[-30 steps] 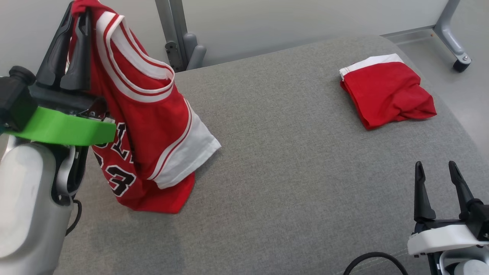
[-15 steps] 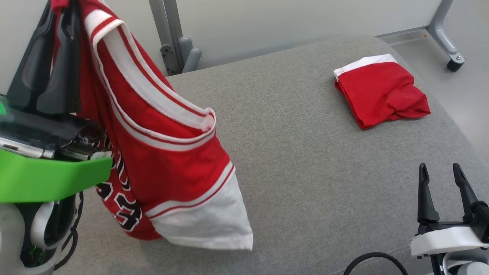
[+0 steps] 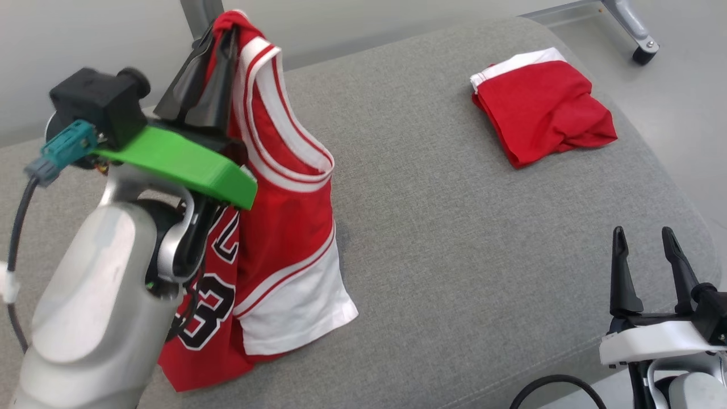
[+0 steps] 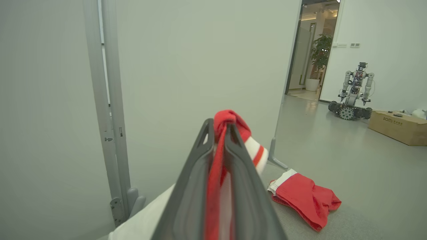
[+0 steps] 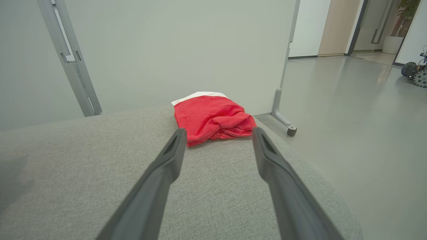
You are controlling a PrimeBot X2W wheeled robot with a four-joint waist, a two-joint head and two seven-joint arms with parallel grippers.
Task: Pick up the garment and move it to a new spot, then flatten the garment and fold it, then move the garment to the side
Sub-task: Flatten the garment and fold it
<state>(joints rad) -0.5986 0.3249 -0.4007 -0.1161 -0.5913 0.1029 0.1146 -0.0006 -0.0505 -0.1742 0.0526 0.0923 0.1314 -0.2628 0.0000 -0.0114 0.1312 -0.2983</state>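
The garment (image 3: 284, 227) is a red basketball jersey with white trim and black numbers. It hangs from my left gripper (image 3: 218, 40), which is shut on its shoulder strap high over the left of the grey padded table (image 3: 443, 227). Its hem rests bunched on the table. In the left wrist view the red strap (image 4: 227, 121) sticks out between the closed fingers (image 4: 200, 186). My right gripper (image 3: 644, 244) stands open at the lower right, nothing between its fingers (image 5: 160, 180), pointing toward the far side.
A second red garment with a white band (image 3: 539, 111) lies crumpled at the table's far right (image 5: 211, 116). A partition post (image 4: 106, 100) and wall stand behind the table. A castor foot (image 3: 642, 54) sits on the floor beyond the right corner.
The head camera has shifted, so the whole picture moved. My left gripper, still holding the jersey, now sits further right in view, and the jersey hangs straighter. The right gripper is unchanged.
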